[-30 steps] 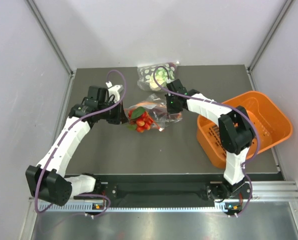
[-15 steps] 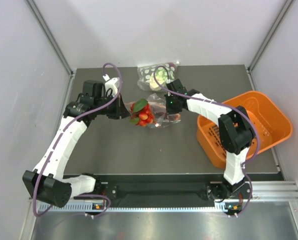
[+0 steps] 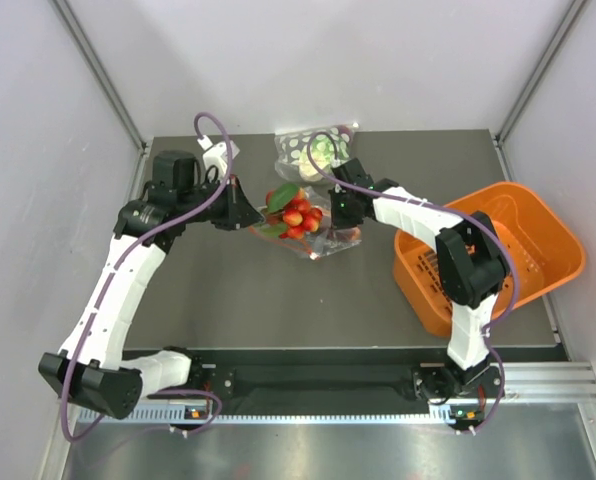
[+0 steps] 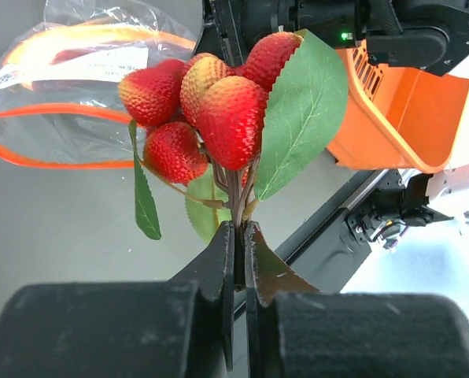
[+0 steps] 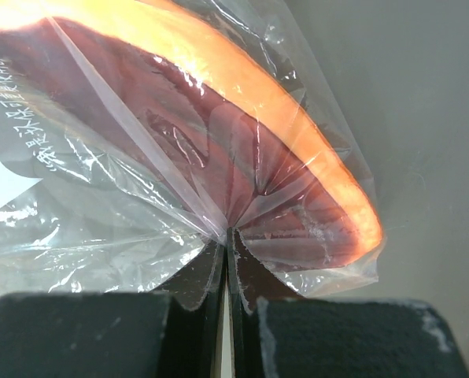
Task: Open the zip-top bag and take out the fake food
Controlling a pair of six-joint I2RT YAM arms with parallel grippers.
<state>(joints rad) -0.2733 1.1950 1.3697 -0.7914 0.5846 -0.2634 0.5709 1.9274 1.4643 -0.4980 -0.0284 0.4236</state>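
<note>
The left gripper [image 4: 238,236] pinched the leafy red plastic berry cluster [image 4: 219,118] by its stem, berries pointing toward the tabletop [image 3: 278,300]'s right edge; the right gripper [image 5: 228,236] clamped the clear plastic zip-top bag [image 5: 140,165].

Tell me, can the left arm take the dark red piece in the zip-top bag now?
Not yet: the left arm has its jaws shut on the stem of the strawberry bunch. The zip-top bag itself looks open.

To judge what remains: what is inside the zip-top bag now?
A dark reddish-brown piece with an orange edge shows through the zip-top bag. The berry bunch is outside, in the left pincer. Creases and glare hide the rest.
</note>
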